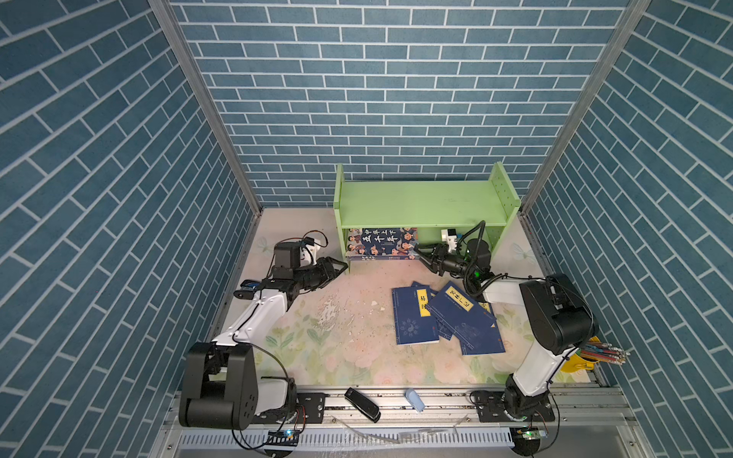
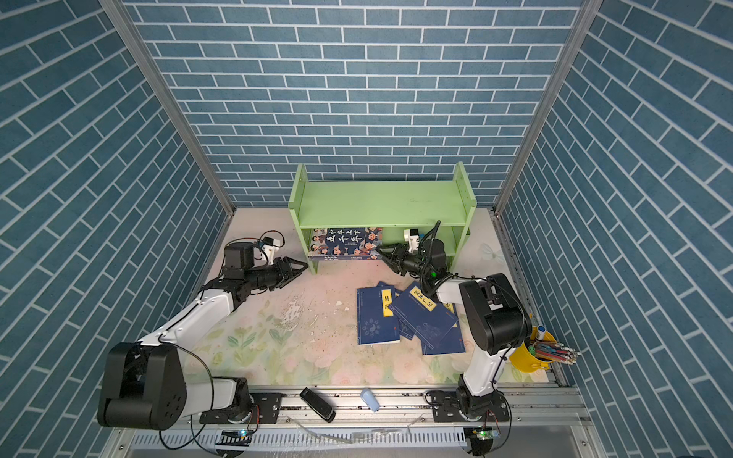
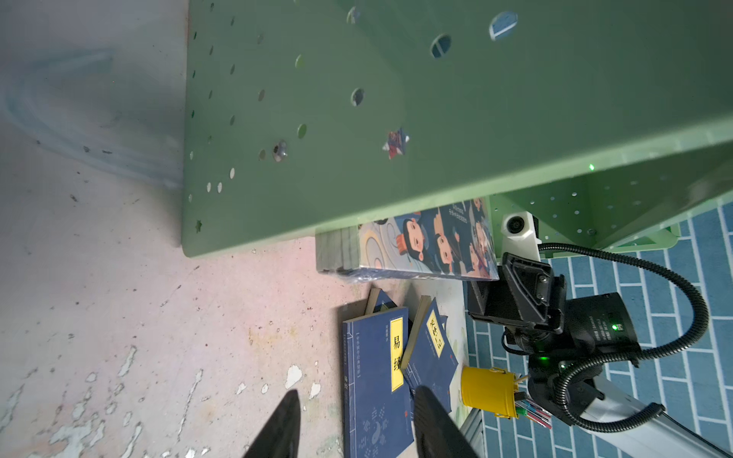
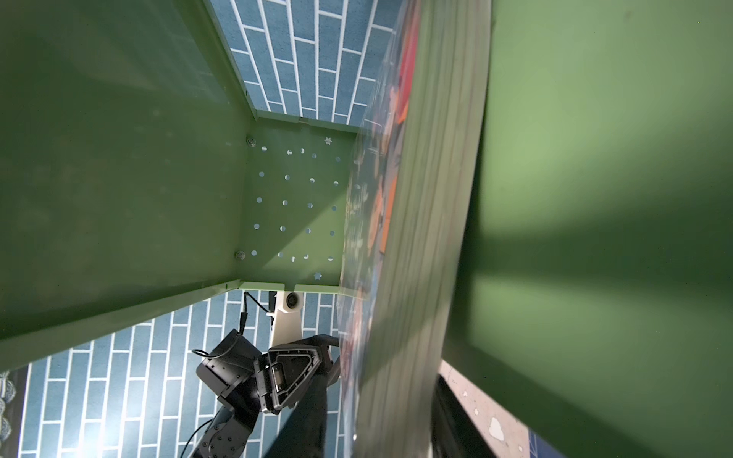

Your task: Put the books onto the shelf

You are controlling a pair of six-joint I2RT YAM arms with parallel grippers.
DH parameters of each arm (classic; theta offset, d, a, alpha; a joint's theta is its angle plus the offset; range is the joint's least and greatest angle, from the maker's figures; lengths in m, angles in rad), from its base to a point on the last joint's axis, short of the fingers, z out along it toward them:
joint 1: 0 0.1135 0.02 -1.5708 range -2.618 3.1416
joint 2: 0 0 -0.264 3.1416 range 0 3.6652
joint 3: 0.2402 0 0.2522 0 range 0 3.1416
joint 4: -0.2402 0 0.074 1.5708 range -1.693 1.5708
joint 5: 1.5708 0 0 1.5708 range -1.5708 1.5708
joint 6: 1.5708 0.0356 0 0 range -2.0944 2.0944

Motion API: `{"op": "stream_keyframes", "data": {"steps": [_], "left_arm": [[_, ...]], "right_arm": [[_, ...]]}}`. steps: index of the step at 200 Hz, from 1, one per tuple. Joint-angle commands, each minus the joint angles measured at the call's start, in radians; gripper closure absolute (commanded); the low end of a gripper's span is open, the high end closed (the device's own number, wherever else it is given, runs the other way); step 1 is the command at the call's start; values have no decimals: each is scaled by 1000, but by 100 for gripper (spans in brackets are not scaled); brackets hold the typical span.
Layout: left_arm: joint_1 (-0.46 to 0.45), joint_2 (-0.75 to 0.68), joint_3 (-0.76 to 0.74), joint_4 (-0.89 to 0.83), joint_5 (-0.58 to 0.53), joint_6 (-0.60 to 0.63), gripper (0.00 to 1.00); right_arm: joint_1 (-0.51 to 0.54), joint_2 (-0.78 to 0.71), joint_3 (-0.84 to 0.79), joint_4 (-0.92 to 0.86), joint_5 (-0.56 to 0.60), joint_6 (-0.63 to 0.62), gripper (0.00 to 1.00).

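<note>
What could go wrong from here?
1. The large cartoon-cover book sticks out of the lower tier of the light green wooden shelf. The right gripper, at its corner, might drag it out on retreat.
2. The open left gripper sits near the shelf's side panel and might nudge it.
3. The thin navy books overlap, so gripping one may shift others.

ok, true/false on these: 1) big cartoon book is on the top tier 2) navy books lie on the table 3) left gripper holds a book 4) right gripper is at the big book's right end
1. False: the large book lies in the lower tier of the shelf.
2. True: the navy books overlap in a pile on the table.
3. False: the left gripper is open and empty, by the shelf's left front leg.
4. True: the right gripper is at that end.
</note>
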Motion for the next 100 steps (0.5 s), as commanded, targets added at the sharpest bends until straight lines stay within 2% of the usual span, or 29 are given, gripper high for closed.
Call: {"op": "stream_keyframes", "data": {"steps": [1,51,100], "left_arm": [[-4,-1,24,-38,-38,59,52],[-4,-7,43,-81,-68,126,53],[-4,7,86,-120,-84,268,57]], "right_arm": [[-4,-49,2,36,-4,-13,51],[-10,-107,1,-133,19,-105,43],[-14,-235,4,-441,84,-293,45]]}}
